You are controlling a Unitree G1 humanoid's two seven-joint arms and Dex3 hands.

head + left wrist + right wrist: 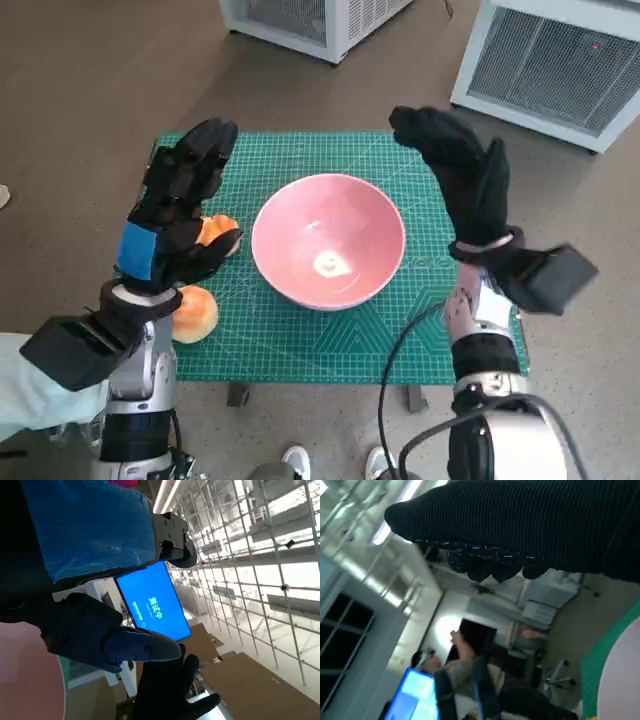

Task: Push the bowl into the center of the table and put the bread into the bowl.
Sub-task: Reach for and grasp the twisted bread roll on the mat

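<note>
- The pink bowl [328, 252] sat at the middle of the green mat [300, 345]
- Bread [194, 312] lay near the mat's left edge
- Left hand [178, 210] and right hand [462, 175] hovered spread, holding nothing

Pink bowl [328, 240] mid-table, a hand raised on either side

The bowl sits on the green cutting mat [300, 345]; left hand [178, 215] and right hand [465, 180] hover with spread fingers — holding nothing — while two orange-brown bread rolls [195, 312] lie beneath the left hand.
</note>
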